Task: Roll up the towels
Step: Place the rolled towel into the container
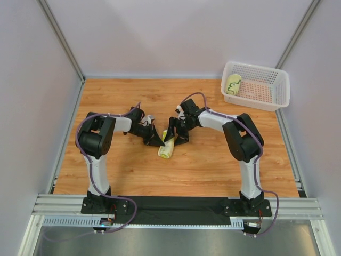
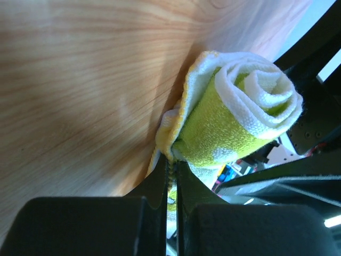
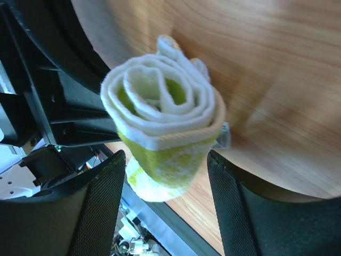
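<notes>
One rolled towel (image 1: 166,148), cream with lime-green print, lies on the wooden table between both grippers. My left gripper (image 1: 159,140) is shut, pinching the roll's loose yellow-hemmed edge (image 2: 169,140) between its fingertips; the roll (image 2: 234,117) shows end-on just beyond them. My right gripper (image 1: 176,136) is open around the other end of the roll (image 3: 162,122). Its mesh-padded fingers (image 3: 101,202) stand on either side of the roll with a gap on each side. A second rolled towel (image 1: 233,84) lies in the white basket (image 1: 277,88).
The white perforated basket stands at the table's far right corner. Grey walls and metal rails (image 1: 64,50) bound the table on the left, back and right. Bare wood (image 1: 213,165) lies in front of the roll.
</notes>
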Tool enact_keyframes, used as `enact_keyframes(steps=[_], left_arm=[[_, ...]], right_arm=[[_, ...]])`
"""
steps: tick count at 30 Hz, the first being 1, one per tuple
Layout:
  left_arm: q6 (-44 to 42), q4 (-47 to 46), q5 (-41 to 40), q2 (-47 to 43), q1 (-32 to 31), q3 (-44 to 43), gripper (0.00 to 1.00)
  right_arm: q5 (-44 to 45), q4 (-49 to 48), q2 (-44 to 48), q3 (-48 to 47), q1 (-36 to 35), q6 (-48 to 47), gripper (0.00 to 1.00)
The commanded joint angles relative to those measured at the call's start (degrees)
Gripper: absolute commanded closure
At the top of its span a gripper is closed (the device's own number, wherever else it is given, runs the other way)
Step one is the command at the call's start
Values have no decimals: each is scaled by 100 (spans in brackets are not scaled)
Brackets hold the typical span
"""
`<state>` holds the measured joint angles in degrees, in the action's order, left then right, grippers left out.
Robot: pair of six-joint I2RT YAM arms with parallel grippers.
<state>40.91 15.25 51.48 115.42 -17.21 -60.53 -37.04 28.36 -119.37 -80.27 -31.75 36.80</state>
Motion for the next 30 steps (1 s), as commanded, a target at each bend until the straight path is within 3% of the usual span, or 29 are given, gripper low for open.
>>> enact_keyframes(steps=[1, 6, 9, 10, 13, 15, 22, 25, 30], left_arm=[[364, -188, -596, 253, -10, 235, 100], [1085, -1136, -254, 288, 16, 586, 100], [1464, -1576, -130, 289, 51, 744, 100], [1508, -1690, -121, 280, 51, 771, 100], [1491, -1753, -182, 131, 51, 789, 100], [1219, -1552, -331, -115, 51, 693, 100], [-37, 135, -613, -932, 43, -221, 77], [-485, 925, -823, -1354, 43, -599, 66], [-1189, 1683, -1228, -2030, 51, -996, 61]], right_arm=[[47, -515, 108, 73, -130, 267, 38], [83, -761, -33, 231, -314, 372, 45], [83, -1086, -34, 345, -323, 556, 58], [91, -1217, -16, 363, -323, 609, 69], [21, -1394, 19, 354, -315, 750, 83], [-40, -1395, 63, 197, -306, 680, 88], [-1410, -1308, 229, -655, 307, 92, 100], [-1561, -439, 362, -1321, 790, -654, 100], [-1430, 573, 327, -2325, 1705, -1051, 100]])
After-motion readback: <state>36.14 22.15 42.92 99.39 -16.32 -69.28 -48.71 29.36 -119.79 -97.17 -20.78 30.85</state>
